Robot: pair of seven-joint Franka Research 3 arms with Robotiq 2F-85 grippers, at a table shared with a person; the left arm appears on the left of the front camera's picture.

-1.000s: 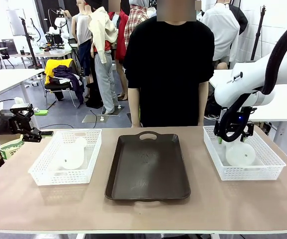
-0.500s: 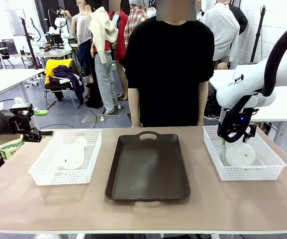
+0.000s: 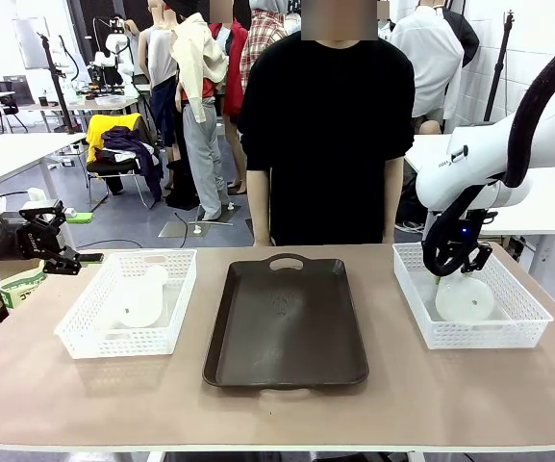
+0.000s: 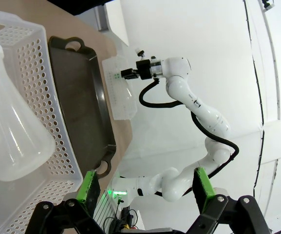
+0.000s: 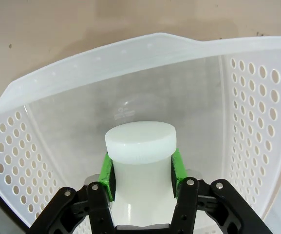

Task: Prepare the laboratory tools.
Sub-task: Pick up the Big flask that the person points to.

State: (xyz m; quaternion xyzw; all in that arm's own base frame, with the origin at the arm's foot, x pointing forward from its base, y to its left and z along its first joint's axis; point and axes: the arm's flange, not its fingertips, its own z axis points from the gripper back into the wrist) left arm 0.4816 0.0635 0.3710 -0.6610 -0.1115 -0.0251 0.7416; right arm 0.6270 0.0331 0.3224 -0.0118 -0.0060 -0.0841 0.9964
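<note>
Lowest in my right wrist view, my right gripper [image 5: 142, 171] is clamped on the neck of a frosted flask [image 5: 140, 141], the green pads [image 5: 107, 175] pressed to either side just under its capped top. That flask is inside the right basket [image 5: 130, 63], at the right of the front view. My left gripper [image 4: 145, 187] hangs with its jaws spread wide and nothing between them, at the front view's left edge. Just beyond it, the second flask [image 4: 13, 141] lies on its side in the left basket [image 4: 38, 58]. A dark tray [image 3: 287, 327] sits between the baskets at centre frame. A person [image 3: 325, 125] stands upper centre, past the far edge.
</note>
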